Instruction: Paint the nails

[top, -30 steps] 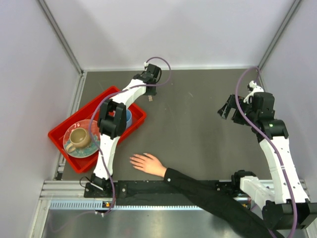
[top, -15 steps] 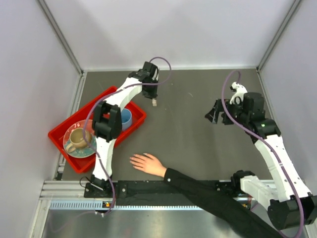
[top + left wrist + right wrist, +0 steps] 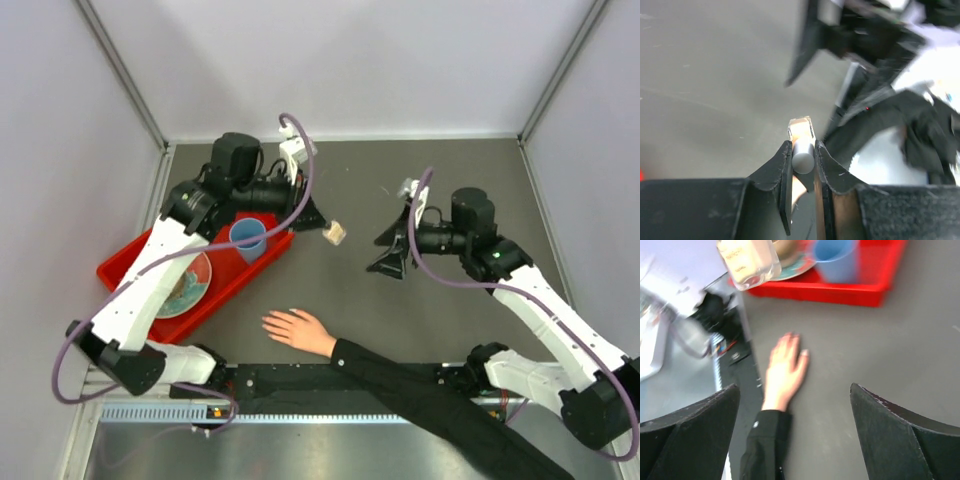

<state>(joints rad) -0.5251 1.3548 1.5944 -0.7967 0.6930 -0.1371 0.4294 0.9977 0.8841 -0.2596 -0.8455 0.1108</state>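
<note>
We see the hand (image 3: 297, 331) lying flat, palm down, on the counter (image 3: 430, 170) at about 6 o'clock in the overhead view, just beyond the arm bases. Its black sleeve (image 3: 420, 390) trails off toward 4 o'clock. Its long axis runs from the wrist out to the spread fingers, which point between 9 and 10 o'clock, so the nails (image 3: 267, 322) sit at that end, facing up. They are too small and blurred for us to say whether any carry polish. We judge the hand is laid open like this so each fingertip can be reached from above. Over the middle of the counter the left arm (image 3: 165, 250) reaches in from 9 o'clock, its jaws clenched on the grey cap end of a small bottle (image 3: 801, 131) of polish. The bottle seems lifted clear, with its glass body sticking out toward 3 o'clock. The right arm (image 3: 530, 295) faces it from 3 o'clock, near but apart, jaws released and spread wide. We take it the bottle is offered this way so the right jaws can close on the body and the cap can be twisted off. No painting looks under way yet. At 9 o'clock a red tray (image 3: 245, 277) holds a blue cup (image 3: 248, 238) and a plate (image 3: 190, 285).
</note>
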